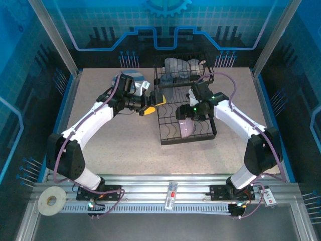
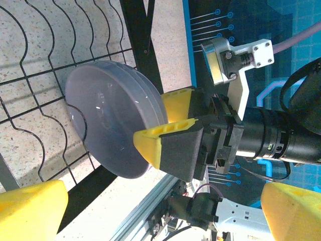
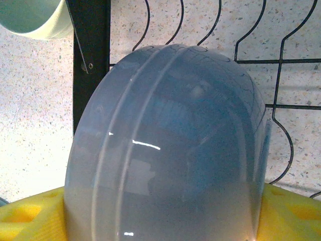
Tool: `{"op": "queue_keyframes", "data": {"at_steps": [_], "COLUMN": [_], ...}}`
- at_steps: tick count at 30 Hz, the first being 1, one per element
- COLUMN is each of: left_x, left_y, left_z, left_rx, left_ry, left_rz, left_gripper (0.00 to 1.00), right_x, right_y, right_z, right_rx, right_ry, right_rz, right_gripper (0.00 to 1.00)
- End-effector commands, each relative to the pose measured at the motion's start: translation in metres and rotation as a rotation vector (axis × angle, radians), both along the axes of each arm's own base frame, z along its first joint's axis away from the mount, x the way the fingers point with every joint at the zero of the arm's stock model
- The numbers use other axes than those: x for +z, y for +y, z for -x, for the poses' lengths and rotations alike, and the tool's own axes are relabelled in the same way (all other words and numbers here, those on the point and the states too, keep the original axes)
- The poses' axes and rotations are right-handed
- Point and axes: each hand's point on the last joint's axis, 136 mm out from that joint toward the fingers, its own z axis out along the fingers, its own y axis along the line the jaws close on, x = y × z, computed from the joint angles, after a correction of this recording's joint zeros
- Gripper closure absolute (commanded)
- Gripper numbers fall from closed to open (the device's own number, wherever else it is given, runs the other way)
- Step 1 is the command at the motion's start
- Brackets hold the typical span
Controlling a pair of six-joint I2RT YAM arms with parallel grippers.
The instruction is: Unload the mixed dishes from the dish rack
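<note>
Black wire dish rack point(image 1: 161, 125) far-centre on the speckled table point(image 1: 110, 145), wavy slots point(image 2: 45, 30) on its near tier. Over those slots, lavender bowl point(image 3: 170, 145) — smooth, cloudy, tipped on edge — pinched across its depth by right gripper point(image 2: 150, 118). Just left of the rack, left gripper point(image 1: 153, 105) — spread wide, holding nothing.

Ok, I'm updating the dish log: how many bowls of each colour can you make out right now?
Lavender bowl: 1, pinched in the right gripper.
Pale green bowl: 1.
Total: 2.
The other dishes in the dish rack are too blurred to sort.
</note>
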Motion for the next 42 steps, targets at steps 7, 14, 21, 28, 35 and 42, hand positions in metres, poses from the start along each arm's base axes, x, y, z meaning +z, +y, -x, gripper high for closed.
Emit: {"op": "queue_keyframes", "data": {"at_steps": [7,14,21,28,35,42], "left_x": [0.014,0.013,0.012,0.011,0.010,0.010], "left_y": [-0.008,-0.007,-0.007,-0.008,-0.007,-0.006], "left_z": [0.000,0.002,0.002,0.001,0.002,0.001], "left_rx": [-0.033,-0.031,-0.034,-0.037,-0.037,-0.028], "left_ry": [-0.025,-0.020,-0.019,-0.019,-0.018,-0.030], "left_rz": [0.031,0.027,0.022,0.020,0.018,0.012], "left_gripper": [0.01,0.01,0.01,0.01,0.01,0.01], "right_x": [0.021,0.028,0.035,0.040,0.045,0.052], "right_y": [-0.004,-0.008,-0.014,-0.019,-0.028,-0.037], "right_z": [-0.005,-0.007,-0.009,-0.012,-0.016,-0.020], "right_rx": [-0.028,-0.043,-0.055,-0.063,-0.086,-0.121], "right_ry": [-0.089,-0.118,-0.146,-0.166,-0.180,-0.190], "right_rz": [0.035,0.044,0.071,0.093,0.083,0.012], "right_gripper": [0.58,0.60,0.62,0.63,0.64,0.63]}}
